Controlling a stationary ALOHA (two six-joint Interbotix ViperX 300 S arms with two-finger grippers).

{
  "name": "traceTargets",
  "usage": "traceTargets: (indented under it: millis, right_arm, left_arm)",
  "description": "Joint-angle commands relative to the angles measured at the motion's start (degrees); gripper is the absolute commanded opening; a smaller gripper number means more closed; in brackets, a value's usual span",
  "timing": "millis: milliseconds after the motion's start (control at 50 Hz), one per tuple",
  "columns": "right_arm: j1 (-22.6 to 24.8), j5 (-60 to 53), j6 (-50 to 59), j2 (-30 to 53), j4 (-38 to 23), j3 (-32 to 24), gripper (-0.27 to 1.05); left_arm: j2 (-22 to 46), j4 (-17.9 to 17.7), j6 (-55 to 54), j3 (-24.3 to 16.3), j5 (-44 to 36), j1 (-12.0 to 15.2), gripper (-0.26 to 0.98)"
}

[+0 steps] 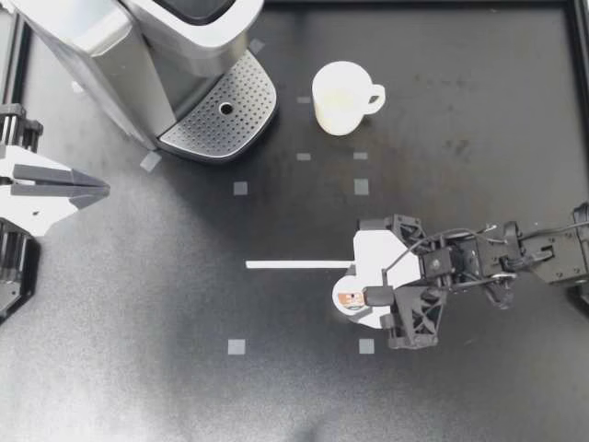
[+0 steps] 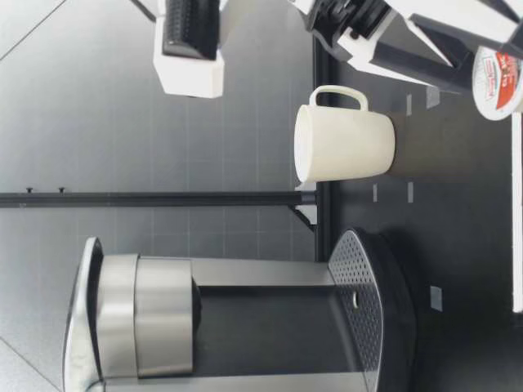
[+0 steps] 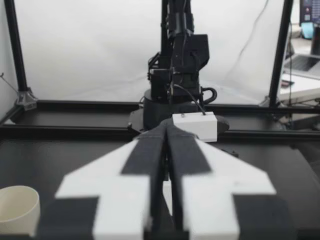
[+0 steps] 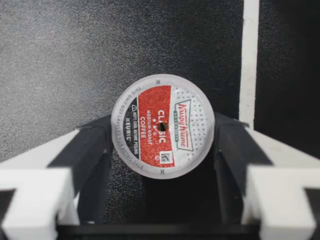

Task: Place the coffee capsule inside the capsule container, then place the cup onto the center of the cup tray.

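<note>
At the left edge of the table [image 1: 138, 387], my left gripper [image 1: 101, 189] hangs with its fingers pressed together. The coffee machine [image 1: 120, 46] fills the far left corner, its perforated cup tray [image 1: 241, 101] in front. The cream cup [image 1: 340, 97] stands upright near the tray. Further right, my right gripper [image 1: 361, 295] clasps the coffee capsule [image 1: 347, 298] from two sides. It is a white-rimmed pod whose lid, half red and half white, faces up beside a white tape line [image 1: 299, 265].

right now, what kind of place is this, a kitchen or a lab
Most likely a robotics lab bench, not a kitchen: a black table marked with tape squares, a black frame with a white backdrop around it, and my right gripper shut on a coffee capsule.
</note>
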Motion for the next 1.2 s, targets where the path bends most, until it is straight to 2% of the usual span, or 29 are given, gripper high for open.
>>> traceTargets:
  millis: [0, 120, 220, 340, 480, 600, 740, 920, 1040, 1180]
  right_arm:
    - [-0.4, -0.6, 0.1, -2.0, -0.1, -1.2, 0.51]
    - [-0.4, -2.2, 0.2, -3.9, -0.1, -0.7, 0.51]
    - [-0.4, -5.2, 0.4, -6.4, 0.0, 0.4, 0.51]
    - [-0.4, -9.8, 1.0, -10.0, 0.2, 2.6, 0.51]
    - [-0.4, -15.0, 1.0, -13.0, 0.2, 5.6, 0.51]
    - [-0.4, -20.3, 0.9, -14.7, 0.2, 8.4, 0.51]
    - [-0.4, -24.3, 1.1, -15.8, 0.4, 10.1, 0.51]
    - [-0.8, -24.4, 1.3, -17.6, 3.3, 10.5, 0.51]
    - [-1.9, -24.0, 1.2, -18.5, 4.7, 11.2, 0.51]
    - [-2.4, -24.0, 1.2, -18.7, 4.8, 11.9, 0.51]
  left_arm:
    - [0.6, -0.1, -0.1, -1.1, -0.6, 0.2, 0.1]
    - [2.0, -1.0, -0.2, -2.4, -0.4, 0.2, 0.1]
    - [5.2, -3.7, -0.1, -4.6, 1.3, 0.2, 0.1]
    - [10.5, -5.8, 0.0, -9.9, 8.3, 0.4, 0.1]
    - [15.3, -6.2, 0.0, -17.8, 20.5, 1.3, 0.1]
    - [19.3, -5.9, 0.0, -25.3, 34.0, 3.3, 0.1]
    - [24.3, -4.0, -0.1, -34.5, 49.7, 4.8, 0.1]
    - [32.8, 2.3, -1.5, -46.6, 70.6, 4.8, 0.1]
    - [40.0, 12.1, -7.5, -54.1, 84.8, 3.8, 0.1]
    - [46.5, 27.5, -14.2, -59.9, 95.8, -1.5, 0.1]
